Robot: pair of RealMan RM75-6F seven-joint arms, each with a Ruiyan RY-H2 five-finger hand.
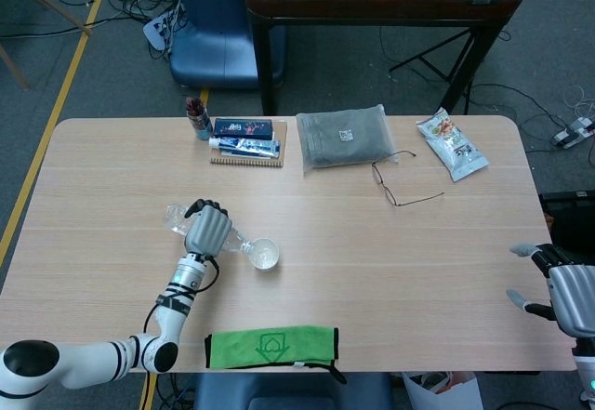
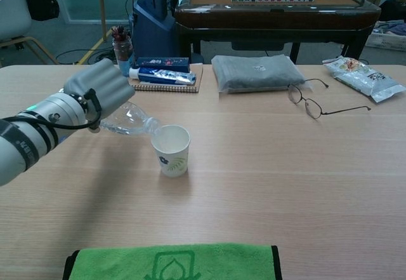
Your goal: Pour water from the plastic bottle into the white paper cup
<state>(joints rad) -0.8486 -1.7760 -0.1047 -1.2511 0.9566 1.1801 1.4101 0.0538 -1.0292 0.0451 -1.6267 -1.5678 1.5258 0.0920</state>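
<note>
My left hand (image 2: 95, 93) (image 1: 207, 228) grips a clear plastic bottle (image 2: 132, 120) (image 1: 175, 214) and holds it tipped almost flat. The bottle's neck points right and down, just over the rim of the white paper cup (image 2: 171, 150) (image 1: 264, 254). That cup stands upright on the table with a green print on its side. My right hand (image 1: 567, 293) hangs off the table's right front corner in the head view, fingers apart and holding nothing.
A green cloth (image 2: 171, 264) lies at the table's front edge. At the back are a pen pot (image 2: 120, 46), toothpaste boxes on a notebook (image 2: 163, 75), a grey pouch (image 2: 257, 72), glasses (image 2: 314, 106) and a snack bag (image 2: 363, 77).
</note>
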